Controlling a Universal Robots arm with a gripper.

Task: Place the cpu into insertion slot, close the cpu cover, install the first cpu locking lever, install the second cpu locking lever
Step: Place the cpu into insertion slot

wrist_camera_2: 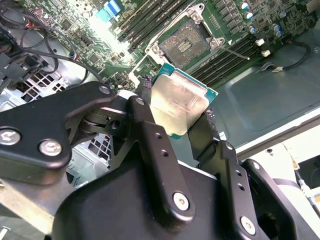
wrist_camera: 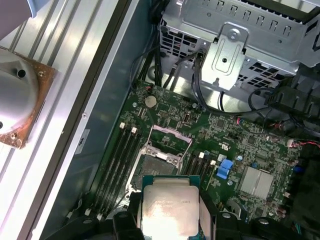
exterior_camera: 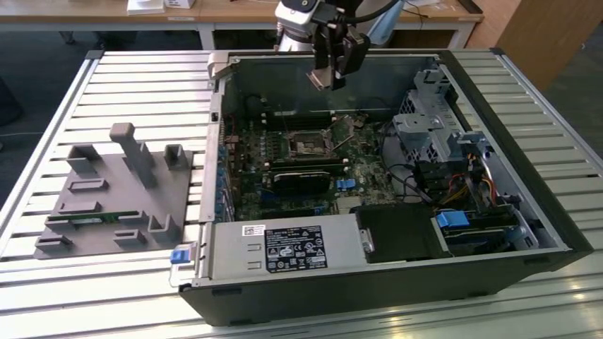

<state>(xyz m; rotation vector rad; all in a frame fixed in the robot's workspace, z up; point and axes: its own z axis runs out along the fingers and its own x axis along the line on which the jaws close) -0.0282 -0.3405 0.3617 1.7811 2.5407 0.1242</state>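
Tool (exterior_camera: 332,74) hangs high over the open PC case (exterior_camera: 527,141), above the back of the board. Its fingers (wrist_camera_2: 145,107) are closed on two opposite edges of the cpu (wrist_camera_2: 179,107), metal top facing the wrist cams, chip well clear of the board.

Insertion slot (wrist_camera: 156,167) is bare, dark centre exposed. It sits directly below and just ahead of the chip in the first wrist view, and shows beyond the chip in the second wrist view (wrist_camera_2: 186,44). Cpu cover (wrist_camera: 171,136) looks swung up at the slot's far edge, so the way in appears open.

Step in hand, my read: carry and seat the cpu.
- Chip looks slightly turned vs the slot; square the edges before descent.
- Keep it flat, come straight down, no sideways slide on the contacts.
- Edge grip is narrow, so go slow.
- Stay off the raised cover.

Surroundings: slatted metal table (exterior_camera: 141,78) carries the case. Grey fixture block (exterior_camera: 113,198) sits on it to the exterior view's left. Wooden desks (exterior_camera: 236,10) stand behind.
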